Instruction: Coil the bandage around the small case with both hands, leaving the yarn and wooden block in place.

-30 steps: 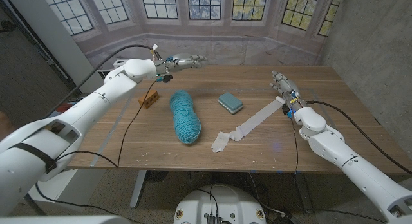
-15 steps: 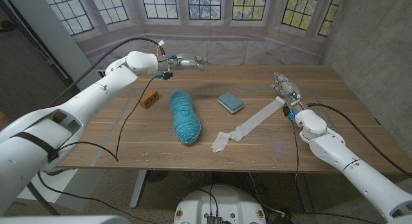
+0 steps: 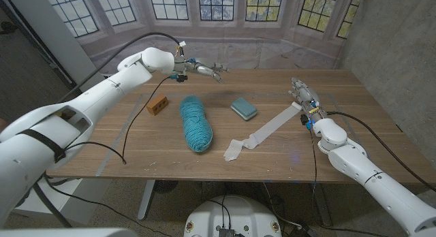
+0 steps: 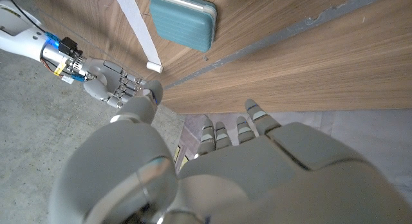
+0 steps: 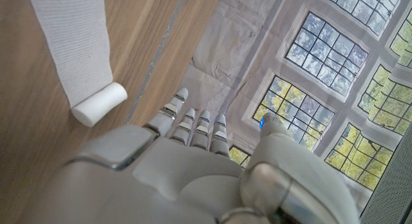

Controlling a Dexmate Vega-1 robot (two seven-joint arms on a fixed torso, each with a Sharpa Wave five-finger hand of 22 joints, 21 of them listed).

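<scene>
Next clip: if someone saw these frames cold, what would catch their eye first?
Probably the bright teal yarn skein lying mid-table, with the small case just to its right. Next, the white bandage unrolled in a long diagonal strip from the front middle up toward the right hand, its rolled end beside that hand. The left hand hangs over the table's far edge, holding nothing, past the wooden block.

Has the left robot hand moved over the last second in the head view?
Yes. The left robot hand has swung toward the robot's right along the table's far edge, away from the small orange wooden block.
</scene>
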